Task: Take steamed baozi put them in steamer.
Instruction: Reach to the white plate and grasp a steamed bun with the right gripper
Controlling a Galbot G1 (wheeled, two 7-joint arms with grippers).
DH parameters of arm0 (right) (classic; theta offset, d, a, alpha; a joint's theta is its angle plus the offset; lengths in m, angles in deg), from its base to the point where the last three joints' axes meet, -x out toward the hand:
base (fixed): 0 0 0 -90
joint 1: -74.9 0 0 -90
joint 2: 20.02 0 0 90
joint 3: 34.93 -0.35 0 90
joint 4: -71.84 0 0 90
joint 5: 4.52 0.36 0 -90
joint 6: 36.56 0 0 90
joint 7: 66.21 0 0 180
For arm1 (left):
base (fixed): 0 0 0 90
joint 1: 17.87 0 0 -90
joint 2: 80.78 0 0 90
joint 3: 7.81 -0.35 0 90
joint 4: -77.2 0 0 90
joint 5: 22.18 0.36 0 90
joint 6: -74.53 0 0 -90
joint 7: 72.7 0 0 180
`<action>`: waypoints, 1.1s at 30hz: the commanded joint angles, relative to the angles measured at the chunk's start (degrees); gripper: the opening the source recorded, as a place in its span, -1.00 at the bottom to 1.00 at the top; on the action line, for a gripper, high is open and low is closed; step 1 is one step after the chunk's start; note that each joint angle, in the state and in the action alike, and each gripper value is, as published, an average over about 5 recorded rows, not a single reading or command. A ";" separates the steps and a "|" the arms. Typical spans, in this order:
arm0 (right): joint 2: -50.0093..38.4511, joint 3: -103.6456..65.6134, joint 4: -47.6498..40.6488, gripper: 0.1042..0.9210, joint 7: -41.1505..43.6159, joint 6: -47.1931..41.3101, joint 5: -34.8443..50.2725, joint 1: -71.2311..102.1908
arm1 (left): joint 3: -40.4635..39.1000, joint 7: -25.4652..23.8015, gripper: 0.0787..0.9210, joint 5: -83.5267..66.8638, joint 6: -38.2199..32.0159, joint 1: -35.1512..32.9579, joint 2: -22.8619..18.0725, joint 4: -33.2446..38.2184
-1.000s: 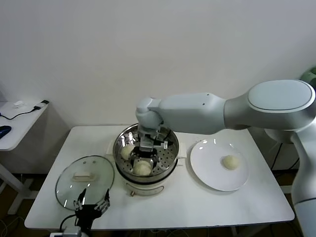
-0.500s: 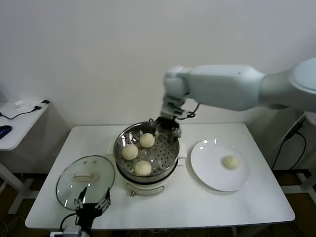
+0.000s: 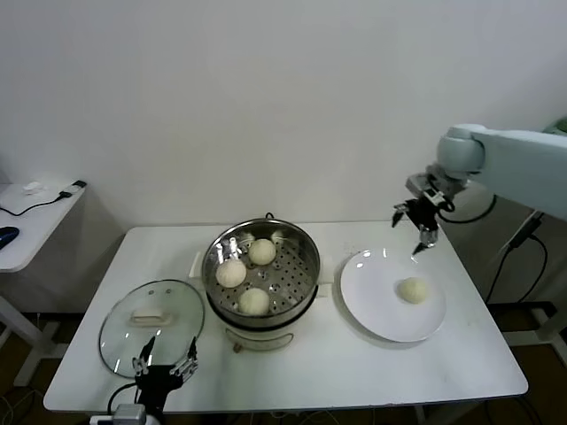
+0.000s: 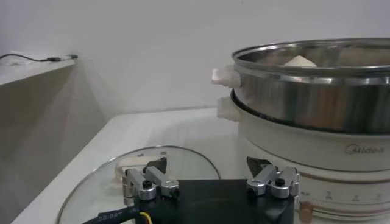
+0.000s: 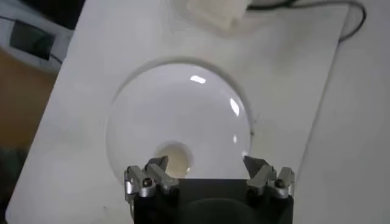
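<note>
The steamer (image 3: 263, 305) stands mid-table with three baozi (image 3: 261, 251) (image 3: 231, 273) (image 3: 254, 301) on its perforated tray. One baozi (image 3: 413, 289) lies on the white plate (image 3: 372, 310) to its right. My right gripper (image 3: 418, 224) is open and empty, held in the air above the plate's far edge. In the right wrist view the gripper (image 5: 206, 165) looks down on the plate (image 5: 201, 115) and that baozi (image 5: 175, 159). My left gripper (image 3: 166, 361) is open and parked at the table's front left; in its wrist view (image 4: 207, 165) the steamer (image 4: 317, 103) is close by.
A round glass lid (image 3: 124, 332) with a white handle lies on the table left of the steamer, under my left gripper. A side desk (image 3: 31, 217) with cables stands at the far left. A white wall is behind the table.
My right arm left a third baozi in the steamer, then rose and swung right, from over the steamer to above the plate. The left arm has not moved.
</note>
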 commanded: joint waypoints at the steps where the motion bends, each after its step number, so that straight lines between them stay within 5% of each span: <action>1: -8.41 -11.49 -6.55 0.76 -1.54 -7.02 -6.43 17.83 | -0.04 -0.02 0.77 0.07 0.04 -0.04 -0.01 -0.13; 27: 1.21 -23.10 -15.16 0.76 -5.53 -9.00 -11.68 31.77 | 0.39 0.17 0.77 0.63 -0.42 -1.73 -0.56 -0.49; 33: 1.34 -23.40 -14.78 0.60 -5.79 -8.92 -12.28 31.63 | 0.30 0.20 0.77 0.64 -0.42 -1.92 -0.54 -0.29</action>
